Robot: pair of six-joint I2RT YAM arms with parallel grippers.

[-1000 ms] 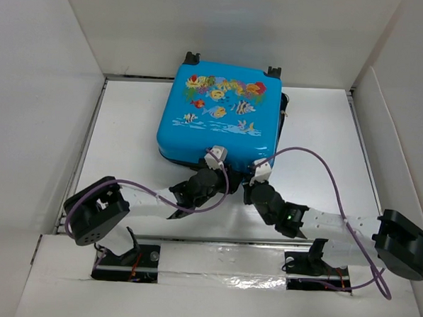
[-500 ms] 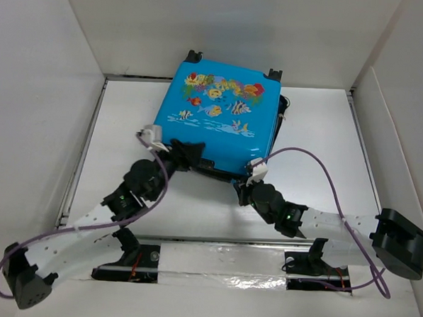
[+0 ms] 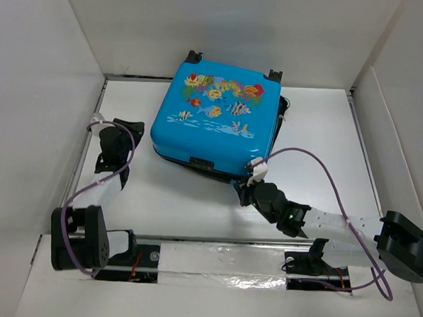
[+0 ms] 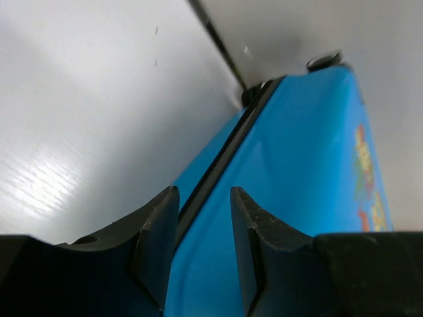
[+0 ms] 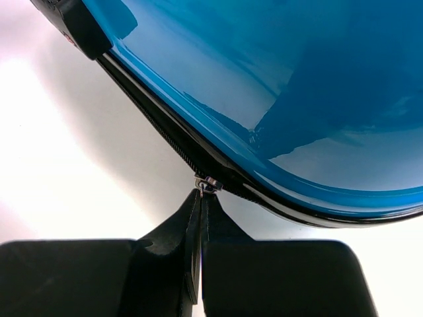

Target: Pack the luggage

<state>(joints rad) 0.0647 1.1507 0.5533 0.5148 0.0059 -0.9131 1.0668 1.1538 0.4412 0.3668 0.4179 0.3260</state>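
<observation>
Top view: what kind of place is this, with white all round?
Most likely a robot test booth in a lab: plain white walls box in a white table, a left arm and a right arm are bolted at its near edge, and a blue suitcase lies there.

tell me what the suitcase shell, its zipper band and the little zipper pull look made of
The luggage shell looks like hard glossy plastic: it mirrors light and shadow, and the fish are printed on. The zipper band is matte black with fine ribbed teeth, probably fabric tape. The zipper pull is small with a silvery glint, likely metal.
</observation>
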